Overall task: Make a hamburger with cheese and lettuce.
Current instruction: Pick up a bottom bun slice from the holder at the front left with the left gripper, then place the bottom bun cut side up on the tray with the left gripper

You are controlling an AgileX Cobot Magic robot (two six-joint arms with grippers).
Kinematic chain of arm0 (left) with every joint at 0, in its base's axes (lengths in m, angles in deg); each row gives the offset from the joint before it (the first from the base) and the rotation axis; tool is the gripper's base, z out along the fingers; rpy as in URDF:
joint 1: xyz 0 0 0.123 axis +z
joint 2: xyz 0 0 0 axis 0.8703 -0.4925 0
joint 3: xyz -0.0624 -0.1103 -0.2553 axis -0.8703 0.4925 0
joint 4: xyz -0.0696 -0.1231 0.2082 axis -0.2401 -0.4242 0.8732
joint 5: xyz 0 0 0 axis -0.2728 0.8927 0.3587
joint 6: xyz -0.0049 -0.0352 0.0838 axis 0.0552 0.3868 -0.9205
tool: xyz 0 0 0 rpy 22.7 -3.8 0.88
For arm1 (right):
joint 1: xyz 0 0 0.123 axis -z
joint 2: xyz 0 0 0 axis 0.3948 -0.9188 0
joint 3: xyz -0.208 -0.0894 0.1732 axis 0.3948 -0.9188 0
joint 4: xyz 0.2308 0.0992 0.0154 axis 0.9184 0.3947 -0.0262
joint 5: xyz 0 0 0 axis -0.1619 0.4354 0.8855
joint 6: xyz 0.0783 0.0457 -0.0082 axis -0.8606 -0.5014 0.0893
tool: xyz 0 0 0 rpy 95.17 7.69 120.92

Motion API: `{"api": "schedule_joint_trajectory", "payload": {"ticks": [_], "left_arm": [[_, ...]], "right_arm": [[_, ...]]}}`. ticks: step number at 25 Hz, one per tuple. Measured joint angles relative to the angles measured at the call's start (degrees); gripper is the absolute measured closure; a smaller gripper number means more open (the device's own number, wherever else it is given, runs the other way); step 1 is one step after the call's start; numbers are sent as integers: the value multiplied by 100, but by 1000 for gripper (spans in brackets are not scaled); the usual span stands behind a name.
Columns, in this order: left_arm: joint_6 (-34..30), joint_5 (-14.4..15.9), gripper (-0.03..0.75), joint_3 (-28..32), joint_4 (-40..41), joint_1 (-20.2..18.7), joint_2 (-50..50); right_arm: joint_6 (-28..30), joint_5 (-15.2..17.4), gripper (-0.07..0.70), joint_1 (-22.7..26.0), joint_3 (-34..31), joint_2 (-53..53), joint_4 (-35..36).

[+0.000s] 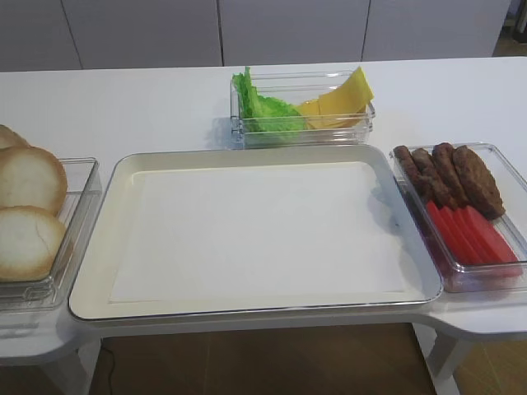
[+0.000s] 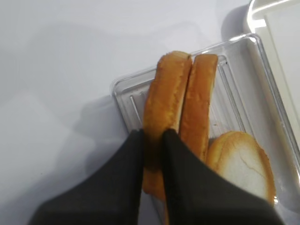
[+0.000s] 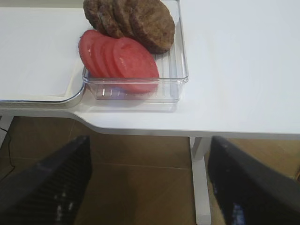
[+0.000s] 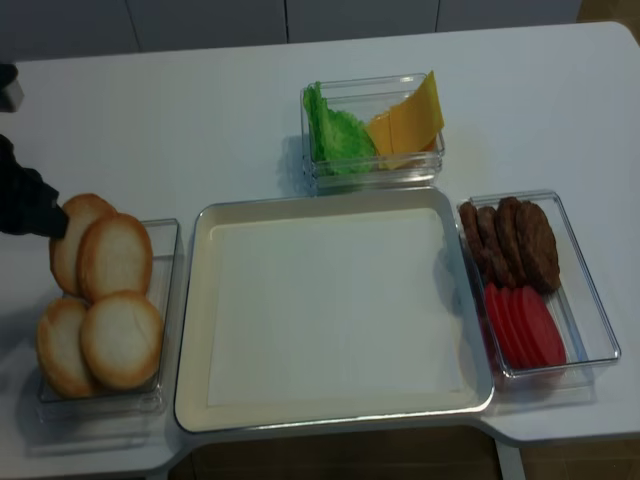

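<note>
Bun slice [image 2: 161, 108], standing on edge at the outer end of the clear bun tray [image 2: 243, 75] on the counter [image 1: 148, 107], is being pinched by the closed left tool [image 2: 153, 154]. A straight upward lift is being advised, sparing the neighbouring slice [image 2: 199, 103]. Big tray [image 1: 247, 300] is being kept as destination. Right tool [image 3: 147, 183] is being held wide open, gripping nothing.

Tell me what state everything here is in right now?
left gripper: shut on bun slice, standing on edge in its bin
right gripper: open, holding nothing
tray: bare
lettuce, cheese: untouched in their bin
</note>
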Motion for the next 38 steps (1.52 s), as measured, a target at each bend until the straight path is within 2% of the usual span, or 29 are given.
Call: {"api": "schedule_joint_trajectory", "payload": {"ticks": [7,15,19,23,26,32,35,38], "left_arm": [[98,0,645,-133,313,0,497],[560,135,645,-776,426,0,1065],[626,293,645,-845,67,0,1293],[626,514,645,-845,-865,-91,1327],[585,643,645,-845,-1226,-437,1327],[530,694,645,-845,-1328,-1666,1240],[738,694,645,-845,-1368,-2293,966],[1092,617,646,-845,-1380,-2753,576]], "right_arm": [[0,0,44,0,0,0,0],[0,0,57,0,0,0,0],[0,0,86,0,0,0,0],[0,0,97,0,0,0,0],[0,0,97,0,0,0,0],[0,0,111,0,0,0,0],[0,0,125,0,0,0,0],[0,0,143,0,0,0,0]]}}
